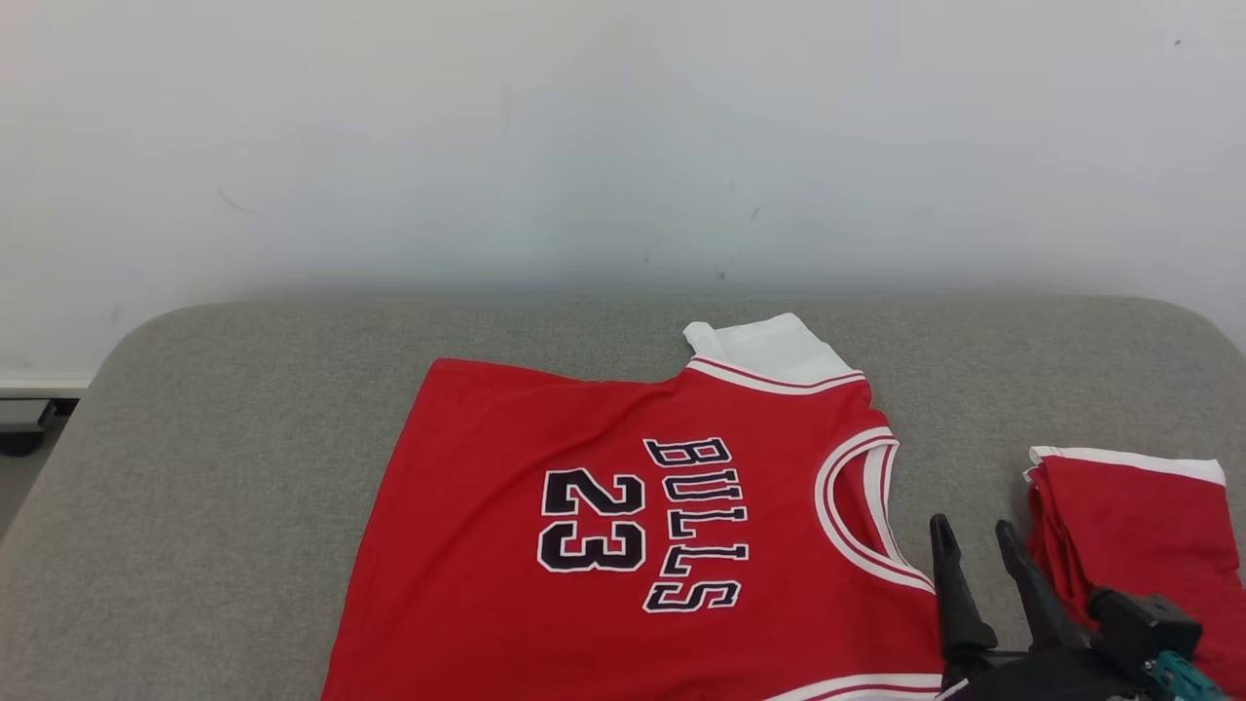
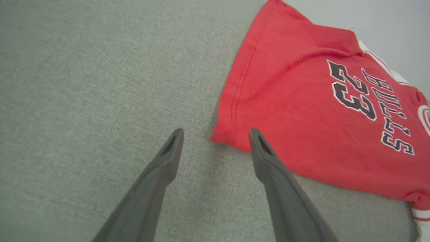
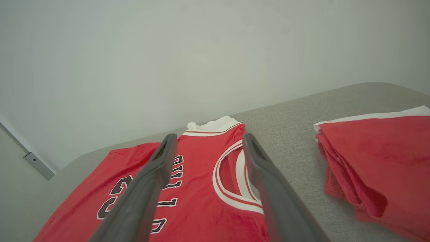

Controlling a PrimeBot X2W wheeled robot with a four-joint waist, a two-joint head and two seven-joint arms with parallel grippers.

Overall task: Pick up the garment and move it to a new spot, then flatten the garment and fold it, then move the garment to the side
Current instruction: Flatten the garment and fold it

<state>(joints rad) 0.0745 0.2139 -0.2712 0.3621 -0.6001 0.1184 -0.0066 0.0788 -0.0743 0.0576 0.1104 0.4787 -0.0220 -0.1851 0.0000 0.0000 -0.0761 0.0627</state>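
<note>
The red jersey (image 1: 623,545) lies spread on the grey padded surface (image 1: 243,467), number and lettering up, with its hem toward the robot's left and its neckline (image 1: 857,506) toward the right. A stack of folded red garments (image 1: 1139,526) sits apart from it on the far right. The body looks mostly flat, so the step in hand is judged to be the last flattening before the fold.

The left gripper (image 2: 216,132) has its fingers spread wide and holds nothing. The near hem corner (image 2: 221,136) sits right between the fingertips. Whether either tip touches the cloth is hard to tell from this angle. The right gripper (image 1: 973,528) is equally wide and empty, poised just beside the neckline at the near edge.

To do this well, each gripper should pinch both layers at its own end: hem corner on the left, near shoulder on the right. The two should then draw gently apart so the cloth goes taut without dragging across the padding. The far shoulder (image 1: 769,350) shows white, as though turned over or bunched, and it wants smoothing first — a fold made over it would set the crease in. The right arm should stay clear of the folded stack.
</note>
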